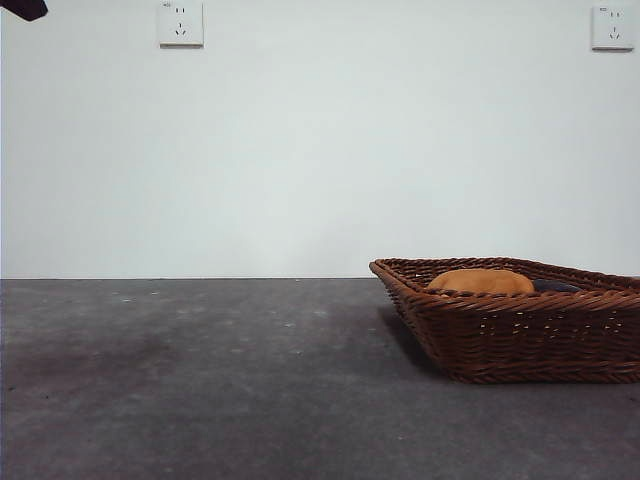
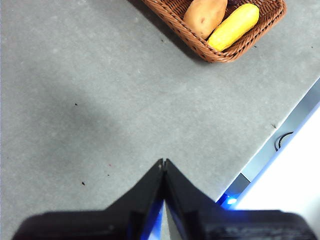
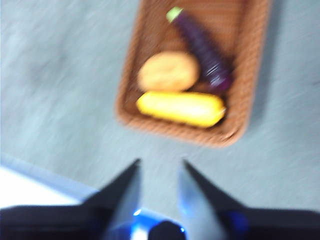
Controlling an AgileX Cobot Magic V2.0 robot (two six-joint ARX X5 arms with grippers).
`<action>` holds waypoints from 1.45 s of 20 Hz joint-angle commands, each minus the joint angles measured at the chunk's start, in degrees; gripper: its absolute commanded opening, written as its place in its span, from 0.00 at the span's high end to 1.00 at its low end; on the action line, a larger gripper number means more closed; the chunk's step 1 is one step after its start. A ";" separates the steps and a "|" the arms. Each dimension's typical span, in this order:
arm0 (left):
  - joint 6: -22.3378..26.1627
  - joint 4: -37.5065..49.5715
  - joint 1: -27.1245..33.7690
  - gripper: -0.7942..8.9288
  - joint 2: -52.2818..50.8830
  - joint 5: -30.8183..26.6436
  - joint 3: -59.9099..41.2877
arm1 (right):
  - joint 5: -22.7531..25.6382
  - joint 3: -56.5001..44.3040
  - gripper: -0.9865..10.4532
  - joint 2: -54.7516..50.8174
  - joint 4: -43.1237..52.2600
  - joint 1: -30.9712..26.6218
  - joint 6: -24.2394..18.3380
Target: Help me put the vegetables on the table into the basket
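The wicker basket (image 1: 520, 340) stands on the grey table (image 1: 200, 380) at the right. Inside it lie the orange-brown potato (image 1: 482, 281), a yellow corn cob (image 3: 181, 108) and a dark purple vegetable (image 3: 204, 50) with a green stem. The potato (image 2: 205, 16) and corn (image 2: 234, 26) also show in the left wrist view. My right gripper (image 3: 161, 167) hovers open above the table, short of the basket (image 3: 190, 70), holding nothing; this view is blurred. Over bare table, far from the basket (image 2: 220, 50), my left gripper (image 2: 163, 163) is shut and empty.
Two wall sockets (image 1: 180, 23) sit on the white wall behind. A black arm tip (image 1: 25, 8) shows at the top left corner. The table edge (image 2: 280, 135) runs close to the left gripper.
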 commanded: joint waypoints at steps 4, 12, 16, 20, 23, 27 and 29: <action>0.70 0.44 0.15 0.93 0.00 0.04 0.00 | -1.51 0.02 0.92 -0.59 -1.79 0.09 -4.44; 0.70 0.44 0.15 0.92 0.00 0.04 0.00 | -0.55 0.02 0.91 -0.46 -1.64 0.09 -4.22; 0.68 0.46 0.15 0.92 0.00 0.04 0.00 | 0.50 0.02 0.91 0.74 -1.44 0.09 -4.28; 0.68 0.42 0.15 0.92 0.00 0.04 0.00 | 0.50 0.02 0.91 2.64 -1.38 0.09 -4.42; 0.66 1.57 0.15 0.92 0.00 0.07 0.00 | 0.48 0.02 0.91 4.13 -1.38 0.09 -4.42; 1.95 6.05 0.15 0.92 -0.02 0.02 0.00 | 0.50 0.02 0.91 5.79 -1.27 0.09 -4.42; 2.25 10.82 0.15 0.92 -0.17 -0.09 0.00 | 0.59 0.02 0.91 6.23 -0.70 0.09 -4.42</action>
